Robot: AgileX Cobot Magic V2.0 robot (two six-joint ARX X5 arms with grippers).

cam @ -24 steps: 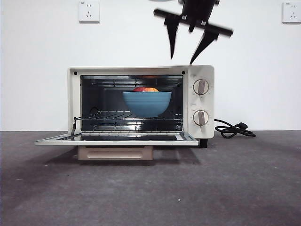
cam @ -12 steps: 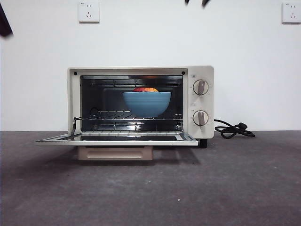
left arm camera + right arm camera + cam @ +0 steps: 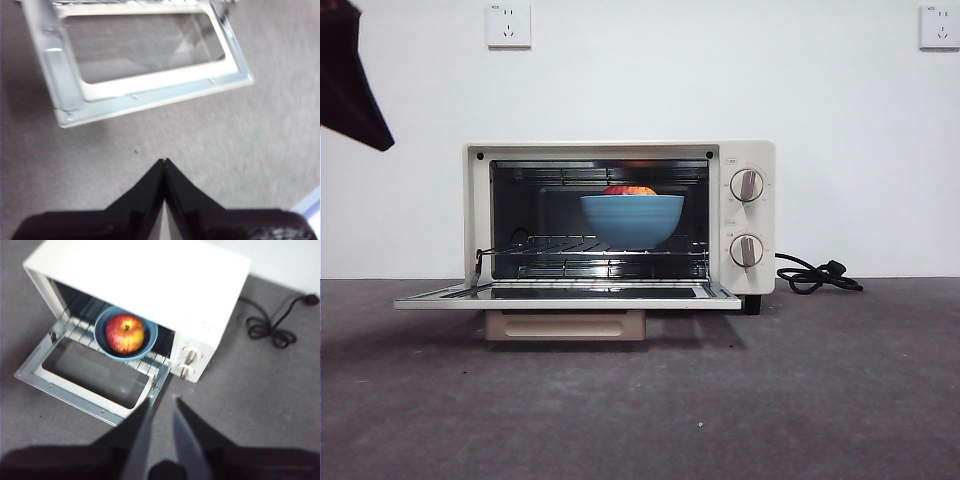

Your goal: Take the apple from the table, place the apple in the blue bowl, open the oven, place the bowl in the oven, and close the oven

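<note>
Front view, apple [image 3: 630, 190] in blue bowl [image 3: 632, 220], oven [image 3: 620, 215] open

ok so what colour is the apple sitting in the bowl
The apple is red with yellow streaks; it shows best in the right wrist view, lying in the blue bowl.

We note the apple [image 3: 629, 189] largely hidden behind the blue bowl [image 3: 632, 219] rim in the front view, the oven [image 3: 145, 75] cropped to its blurred door in the left wrist view, and knob markings illegible.
</note>
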